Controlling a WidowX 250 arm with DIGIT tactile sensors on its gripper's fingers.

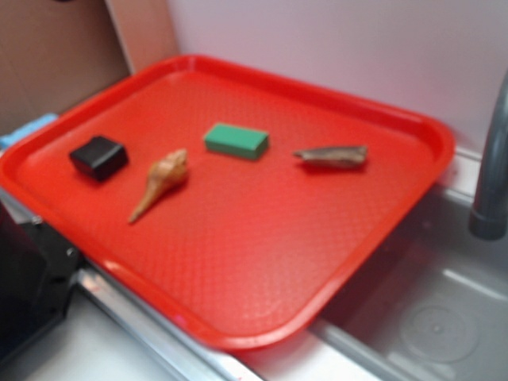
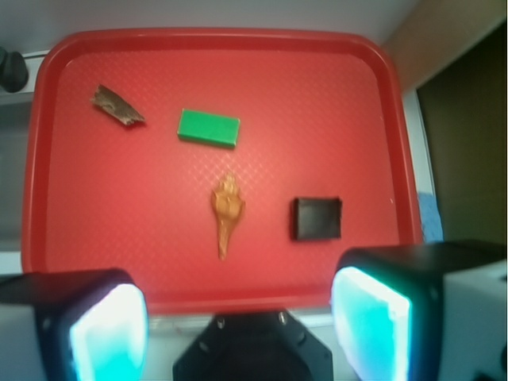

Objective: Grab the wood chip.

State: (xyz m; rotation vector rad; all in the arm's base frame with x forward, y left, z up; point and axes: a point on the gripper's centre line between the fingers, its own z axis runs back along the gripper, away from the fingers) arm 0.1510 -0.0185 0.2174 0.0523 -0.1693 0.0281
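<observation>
The wood chip [image 1: 332,155] is a flat brown-grey sliver lying on the red tray [image 1: 262,294], right of the green block [image 1: 236,140]. In the wrist view the wood chip [image 2: 117,106] lies at the tray's far left corner, with the green block [image 2: 209,128] beside it. My gripper [image 2: 238,317] is open, high above the tray's near edge, its glowing teal pads [image 2: 109,329] wide apart with nothing between them. It is far from the chip. The gripper does not show in the exterior view.
A tan spiral seashell [image 1: 161,182] and a black block [image 1: 98,156] also lie on the tray; seashell [image 2: 227,211] and black block [image 2: 317,218] sit nearest my gripper. A sink basin [image 1: 432,317] and a grey faucet [image 1: 492,167] are right of the tray.
</observation>
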